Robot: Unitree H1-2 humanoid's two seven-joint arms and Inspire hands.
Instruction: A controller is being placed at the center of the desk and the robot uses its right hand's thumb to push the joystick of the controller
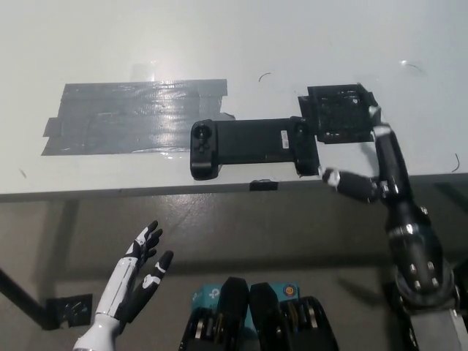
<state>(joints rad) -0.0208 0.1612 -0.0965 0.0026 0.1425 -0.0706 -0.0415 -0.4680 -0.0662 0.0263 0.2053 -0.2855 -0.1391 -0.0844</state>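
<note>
Fingers [386, 150] of the black right hand [380, 175] are spread wide and hold nothing. One long finger reaches up over the near edge of the white desk [241, 36], its white-banded tip lying at the right edge of the black square taped patch [338, 113]. The thumb [347, 183] juts out toward picture left, its white-banded tip just beside the lower right corner of the controller but apart from it, as far as can be judged. The black right forearm [417, 256] rises from the bottom right corner of the head view.

The black, elongated rectangular game controller [252, 146] lies flat near the desk's front edge, roughly at its middle, long axis running across the view. A round joystick [202, 134] sits on its left grip; that stick is well apart from the right hand. The controller's right grip touches or overlaps the left side of the black square patch; which, cannot be told. Its left end lies at the lower right corner of a broad patch of grey duct tape [124, 117] stuck to the desk.

A small black tab [263, 186] sits on the desk's front edge just below the controller.

The white left hand [135, 274] rests at lower left, below the desk edge, fingers spread apart and holding nothing.
</note>
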